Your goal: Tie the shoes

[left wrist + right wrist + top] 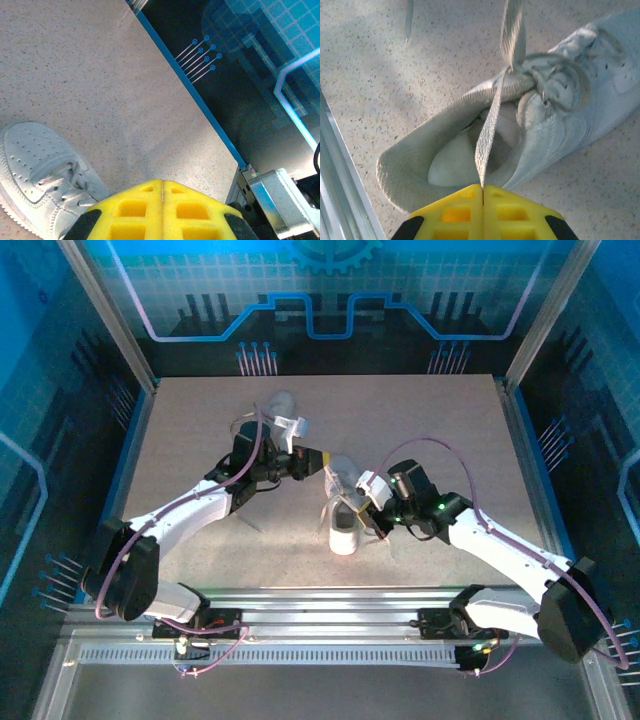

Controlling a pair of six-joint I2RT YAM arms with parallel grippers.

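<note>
One white shoe (343, 530) lies mid-table, and its open heel end (415, 160) faces my right gripper (482, 186). That gripper (352, 502) is shut on a flat pale lace (490, 130), which rises from the jaws to the crossing over the tongue (517, 75). A second strand (512, 20) runs taut from there out of the top of the right wrist view. My left gripper (162, 181) is shut, and it holds a lace between its yellow pads; it hovers by the shoe's toe (40, 165) (318, 462). The other shoe (278, 403) sits farther back, behind the left arm.
A loose lace end (409, 20) lies on the speckled tabletop (440, 430). A blue rim (200, 100) borders the table on the right, with dark panels beyond. The metal rail (335, 190) of the near edge runs close behind the right gripper.
</note>
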